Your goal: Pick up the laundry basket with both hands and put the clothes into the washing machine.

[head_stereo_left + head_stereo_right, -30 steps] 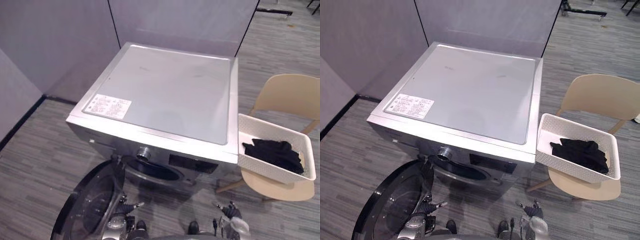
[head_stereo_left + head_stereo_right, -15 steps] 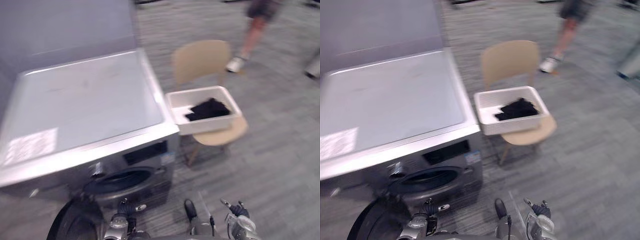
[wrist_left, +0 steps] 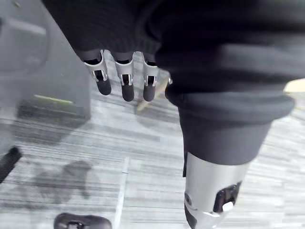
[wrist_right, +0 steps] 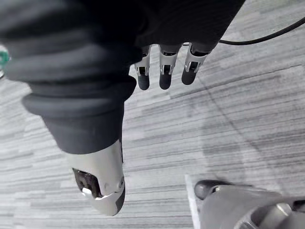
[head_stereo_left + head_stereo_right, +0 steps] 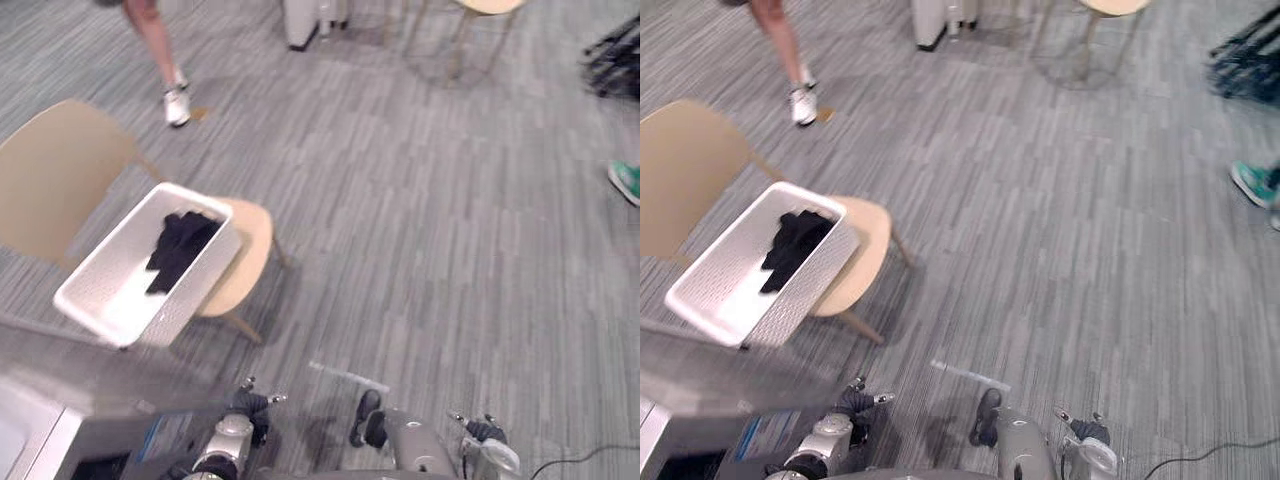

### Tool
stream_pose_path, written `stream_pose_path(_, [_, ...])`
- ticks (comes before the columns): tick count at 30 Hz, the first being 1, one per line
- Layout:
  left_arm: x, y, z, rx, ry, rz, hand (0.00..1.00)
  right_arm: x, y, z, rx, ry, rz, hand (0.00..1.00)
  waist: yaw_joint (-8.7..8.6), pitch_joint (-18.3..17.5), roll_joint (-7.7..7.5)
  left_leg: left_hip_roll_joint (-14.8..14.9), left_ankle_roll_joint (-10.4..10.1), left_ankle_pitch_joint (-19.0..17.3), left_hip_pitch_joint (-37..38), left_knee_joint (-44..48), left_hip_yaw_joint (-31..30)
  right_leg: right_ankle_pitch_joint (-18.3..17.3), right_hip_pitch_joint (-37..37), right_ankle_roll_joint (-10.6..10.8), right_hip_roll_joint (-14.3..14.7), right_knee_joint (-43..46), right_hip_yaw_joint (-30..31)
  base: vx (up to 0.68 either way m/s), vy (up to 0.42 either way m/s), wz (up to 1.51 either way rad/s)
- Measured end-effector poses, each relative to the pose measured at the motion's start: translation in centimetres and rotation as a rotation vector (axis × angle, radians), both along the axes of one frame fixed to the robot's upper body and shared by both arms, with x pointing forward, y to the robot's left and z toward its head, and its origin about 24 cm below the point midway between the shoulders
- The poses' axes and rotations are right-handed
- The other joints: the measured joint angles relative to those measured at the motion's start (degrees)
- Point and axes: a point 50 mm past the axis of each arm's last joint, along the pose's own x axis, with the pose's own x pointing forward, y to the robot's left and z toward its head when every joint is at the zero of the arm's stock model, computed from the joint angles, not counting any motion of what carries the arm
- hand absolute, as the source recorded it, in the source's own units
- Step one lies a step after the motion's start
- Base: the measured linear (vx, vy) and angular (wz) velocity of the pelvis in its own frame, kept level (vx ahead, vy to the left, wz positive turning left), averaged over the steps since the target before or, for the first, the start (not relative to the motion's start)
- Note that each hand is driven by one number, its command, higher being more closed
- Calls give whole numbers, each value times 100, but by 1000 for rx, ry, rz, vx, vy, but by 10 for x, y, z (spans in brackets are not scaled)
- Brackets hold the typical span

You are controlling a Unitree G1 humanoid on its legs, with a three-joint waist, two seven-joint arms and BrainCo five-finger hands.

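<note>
The task is at its opening step, the approach: nothing has been picked up yet. The white laundry basket sits on the seat of a beige chair, tilted across it so that one end overhangs the seat's edge. The black clothes lie bunched in the end farther from the washing machine, and the rest of the basket floor is bare.

The left robot hand hangs with its fingers straight and relaxed over the grey plank floor, holding nothing. The right robot hand hangs the same way, loose and empty. Both are low and well apart from the basket.

A grey block at the lower left corner of the head views is probably a corner of the washing machine, though too little of it shows to be sure. A person's leg and white shoe show on the floor beyond the chair.

The next move likely calls for facing the chair squarely and closing in on it. Each robot hand would then reach to one of the basket's two short ends. Because the basket overhangs the seat, an uneven grip could tip it, so both sides should be taken together before lifting.
</note>
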Motion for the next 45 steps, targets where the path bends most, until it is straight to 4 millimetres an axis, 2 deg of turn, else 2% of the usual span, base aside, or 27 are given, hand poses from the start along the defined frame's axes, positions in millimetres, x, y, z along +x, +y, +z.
stream_pose_path(2, [-9, 0, -2, -8, 5, 11, 0, 8, 8, 1, 9, -13, 38, 0, 45, 78, -112, -515, -119, -77, -747, -228, -733, -25, 334, 65, 17, -275, 181, 223, 10, -63])
stream_pose_path(3, [-12, -1, -2, -25, -10, 32, 0, 10, 13, 1, 20, -27, 42, 0, 173, 88, -130, -774, -127, -73, -1149, -816, -876, 38, 534, 231, 11, -524, 224, 264, 32, -54])
stream_pose_path(5, [-9, 0, 3, -29, -56, 50, 0, 12, 16, 2, 23, -35, 50, 0, 301, 111, -127, -990, -192, -28, -1580, -1722, -739, 65, 831, 406, 10, -844, 196, 304, 70, -21])
stream_pose_path(6, [-11, -2, 2, -34, -54, 52, 0, 13, 16, 3, 20, -40, 54, 0, 328, 114, -113, -1259, -449, 177, -1598, -2799, -629, 127, 1035, 632, 8, -1102, 153, 320, 90, 1])
stream_pose_path(7, [-13, -3, 1, -39, -51, 58, 0, 14, 16, 3, 17, -42, 54, 0, 348, 101, -94, -1359, -332, 414, -1589, -3250, -610, 127, 1121, 683, 13, -1194, 146, 429, 130, -13])
stream_pose_path(8, [-15, -3, 1, -44, -54, 69, 0, 16, 16, 3, 16, -44, 62, 0, 480, 43, -158, -1636, 121, 955, -1414, -3647, -755, 103, 1257, 852, -52, -1346, 297, 403, 128, -18])
stream_pose_path(10, [-15, -1, 1, -47, -55, 88, 0, 22, 18, 5, 8, -55, 87, 0, 533, -12, -219, -1862, 403, 860, -1374, -3667, -820, 24, 1309, 1028, -233, -1231, 347, 464, 152, 2])
stream_pose_path(11, [-15, -1, 1, -52, -56, 102, 0, 24, 17, 6, -3, -56, 100, 0, 554, 16, -281, -1921, 551, 660, -1264, -3578, -775, -148, 1216, 1299, -445, -644, 388, 478, 180, 21])
stream_pose_path(12, [-15, -1, 0, -53, -52, 100, 0, 24, 17, 7, -5, -55, 102, 0, 557, 21, -290, -1966, 556, 579, -1165, -3569, -807, -211, 1123, 1396, -564, -205, 413, 659, 282, 42])
stream_pose_path(13, [-17, 0, -1, -45, -41, 91, 0, 25, 18, 7, -9, -54, 113, 0, 538, 47, -350, -2157, 572, 437, -789, -3644, -960, -152, 711, 1496, -969, 1438, 516, 472, 196, 66])
stream_pose_path(14, [-16, 2, 0, -35, -39, 78, 0, 26, 19, 7, -10, -58, 121, 0, 467, 78, -409, -2298, 619, 304, -493, -3713, -1163, 217, 363, 1493, -1283, 2659, 631, 463, 172, 83])
stream_pose_path(17, [-16, 3, 0, -20, -26, 48, 0, 27, 25, 7, -8, -63, 145, 0, 294, 98, -465, -2462, 660, 110, 82, -3815, -1820, -130, -269, 1177, -1399, 4008, 990, 437, 12, 121])
stream_pose_path(19, [-7, 2, 3, -18, -50, 48, 0, 30, 27, 11, -13, -94, 153, 0, 283, 98, -464, -2540, 658, 111, 365, -3953, -2388, -358, -637, 1129, -1189, 3414, 1226, 431, -73, 138])
stream_pose_path(22, [13, -10, 12, -39, -113, 52, 0, 34, 27, 17, -21, -137, 145, 0, 269, 101, -446, -2639, 652, 108, 382, -3876, -3484, -404, -1001, 1121, -564, 1774, 2165, 436, -215, 193])
stream_pose_path(23, [19, -17, 15, -58, -131, 48, 0, 33, 27, 17, -18, -145, 134, 0, 261, 97, -454, -2709, 484, 39, 302, -3667, -3915, -249, -969, 1251, -434, 1109, 2663, 401, -296, 290])
stream_pose_path(24, [24, -22, 18, -72, -155, 41, 0, 23, 29, 13, -7, -123, 118, 0, 250, 67, -530, -2845, -15, -273, 231, -3264, -4358, 514, -789, 1216, -549, 350, 2889, 406, -320, 270])
stream_pose_path(26, [25, -38, 19, -107, -159, 22, 0, 23, 19, 14, -33, -114, 115, 0, 413, 81, -165, -2539, -258, -423, -47, -2894, -4600, 325, -676, 1002, -517, 667, 2186, 345, -339, 198])
stream_pose_path(27, [25, -37, 19, -104, -163, 27, 0, 33, 19, 20, -42, -151, 120, 0, 505, 19, -76, -2379, -567, -240, -219, -2902, -4514, 220, -575, 896, -609, 635, 1752, 296, -345, 157])
stream_pose_path(29, [27, -37, 21, -106, -173, 28, 0, 40, 18, 25, -51, -185, 118, 0, 475, 44, -114, -2135, -873, -59, -397, -2934, -4103, 138, -228, 769, -759, 467, 1101, 225, -286, 196])
stream_pose_path(31, [26, -38, 20, -106, -172, 26, 0, 40, 17, 25, -57, -190, 102, 0, 454, 69, -192, -1726, -841, -72, -489, -2951, -2950, 106, 310, 716, -889, 243, 529, 122, -146, 210])
stream_pose_path(34, [20, -40, 18, -103, -157, 6, 0, 42, 12, 29, -77, -216, 84, 0, 440, -35, -291, -1232, -129, 536, -617, -3319, -925, 39, 770, 821, -1139, 4, -359, 65, -19, 162])
stream_pose_path(35, [17, -41, 16, -98, -145, -17, 0, 44, 6, 31, -90, -222, 70, 0, 443, -119, -185, -1223, -204, 703, -640, -3536, -744, -24, 845, 929, -1166, -51, -593, 86, 70, 124])
stream_pose_path(39, [-5, -20, 3, -26, -55, -49, 0, 46, 7, 31, -104, -206, 83, 0, 474, -164, -445, -1756, -172, 745, -573, -3963, -1096, 19, 1010, 1122, -1465, -98, -759, 87, 186, 77])
stream_pose_path(42, [-18, -1, -1, 22, -20, -47, 0, 58, -4, 42, -200, -218, 171, 0, 414, -163, -518, -2084, 7, 624, -269, -4039, -1234, -24, 869, 1193, -1995, 1015, -463, 40, 126, 31])
stream_pose_path(43, [-20, 5, -1, 40, -15, -47, 0, 66, -9, 52, -263, -248, 224, 0, 395, -160, -539, -2179, 83, 572, -234, -4062, -1345, 62, 589, 1057, -2137, 1614, -26, -15, 106, 51])
stream_pose_path(44, [-21, 8, -1, 48, -13, -50, 0, 77, -18, 68, -360, -287, 295, 0, 347, -158, -526, -2218, 111, 555, -221, -4086, -1504, 49, 201, 907, -2050, 2097, 700, -19, 77, 57])
stream_pose_path(45, [-22, 10, 0, 57, -12, -51, 0, 82, -21, 74, -396, -305, 319, 0, 320, -162, -533, -2217, 111, 560, -220, -4099, -1563, -84, 139, 994, -1919, 2095, 971, -23, 45, 60])
